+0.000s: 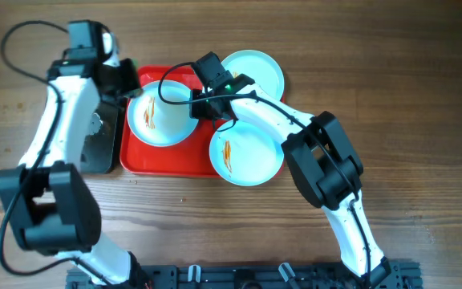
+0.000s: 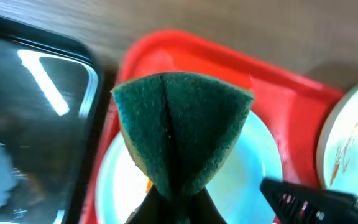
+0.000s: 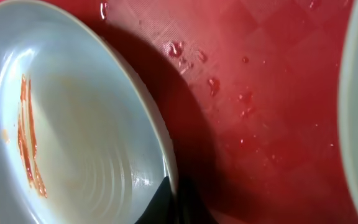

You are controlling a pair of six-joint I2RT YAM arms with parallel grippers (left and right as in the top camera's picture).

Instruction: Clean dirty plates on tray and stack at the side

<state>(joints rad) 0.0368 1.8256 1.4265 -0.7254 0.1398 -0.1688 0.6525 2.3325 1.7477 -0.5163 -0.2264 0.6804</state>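
Hold that rim firmly with the right gripper (image 3: 168, 202) — its jaws pinch the edge of the plate (image 3: 86, 124) lying centre-left on the tray (image 3: 260, 93) — and angle it toward the sponge (image 2: 182, 130) pinched in the left gripper (image 2: 169, 205). The plate is pale and shallow, with thin orange-red streaks at its left.

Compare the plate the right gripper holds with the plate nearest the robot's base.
The held plate sits inside the red tray, its rim pinched by the right gripper. The near plate overhangs the tray's front edge, and nothing grips it. Both are round, pale and streaked with orange-red sauce.
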